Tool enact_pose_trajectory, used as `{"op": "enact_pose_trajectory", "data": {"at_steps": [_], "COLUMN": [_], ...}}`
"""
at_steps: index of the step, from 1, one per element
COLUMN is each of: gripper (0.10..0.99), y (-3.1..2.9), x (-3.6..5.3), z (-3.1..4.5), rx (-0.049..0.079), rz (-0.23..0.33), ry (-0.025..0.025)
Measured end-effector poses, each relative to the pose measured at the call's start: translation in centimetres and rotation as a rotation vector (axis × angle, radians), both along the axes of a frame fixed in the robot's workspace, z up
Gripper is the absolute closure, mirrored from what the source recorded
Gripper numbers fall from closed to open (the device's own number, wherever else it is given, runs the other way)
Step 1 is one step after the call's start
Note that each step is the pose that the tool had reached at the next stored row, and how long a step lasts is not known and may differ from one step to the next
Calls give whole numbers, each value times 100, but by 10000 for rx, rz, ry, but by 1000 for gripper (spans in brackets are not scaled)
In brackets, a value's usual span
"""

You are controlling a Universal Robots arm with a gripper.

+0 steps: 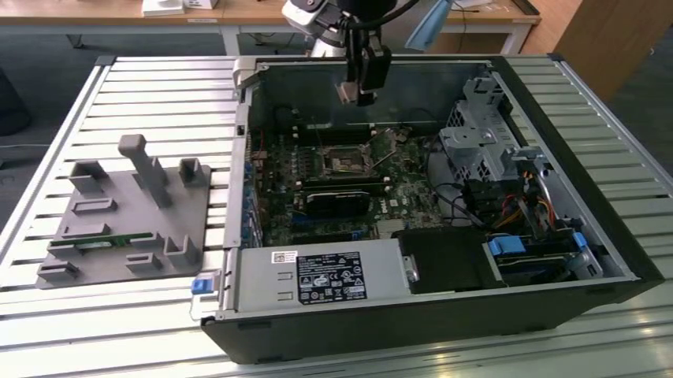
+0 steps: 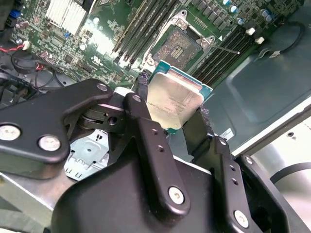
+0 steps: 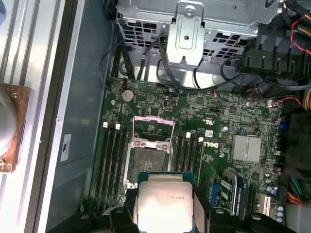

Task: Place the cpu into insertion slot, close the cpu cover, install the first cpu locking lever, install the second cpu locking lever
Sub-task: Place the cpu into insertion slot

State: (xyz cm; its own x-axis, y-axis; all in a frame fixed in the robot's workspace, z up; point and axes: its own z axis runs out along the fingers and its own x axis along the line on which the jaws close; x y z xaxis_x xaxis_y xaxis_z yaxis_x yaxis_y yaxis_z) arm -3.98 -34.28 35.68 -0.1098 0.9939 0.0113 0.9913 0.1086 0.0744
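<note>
My gripper [image 1: 357, 88] hangs above the open computer case, shut on the cpu [image 1: 346, 92]. In both wrist views the cpu [image 2: 174, 101] [image 3: 164, 204] is a square chip with a dull grey metal face and a green edge, clamped by two opposite edges between the black fingers [image 2: 146, 131]. The insertion slot [image 3: 146, 162] [image 2: 181, 48] lies below it on the green board, with its dark centre bare, and the cpu hovers well above it. The cpu cover [image 3: 153, 127], a thin silvery frame, stands swung open at one side of the socket [image 1: 345, 161].
Memory slots [image 3: 112, 160] flank the socket on both sides. A black card [image 1: 336, 201], a power supply [image 1: 315, 276] and a metal drive cage [image 1: 484, 142] crowd the case. A grey fixture [image 1: 126, 213] with upright holders sits on the slatted table at the exterior view's left.
</note>
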Motion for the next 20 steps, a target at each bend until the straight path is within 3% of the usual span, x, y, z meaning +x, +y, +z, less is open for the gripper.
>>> {"op": "enact_pose_trajectory", "data": {"at_steps": [13,20], "gripper": [549,549], "y": [0,0], "x": [0,0], "z": [-106,-187], "rx": [-46,-49], "rz": [-23,-498], "ry": [3,5]}}
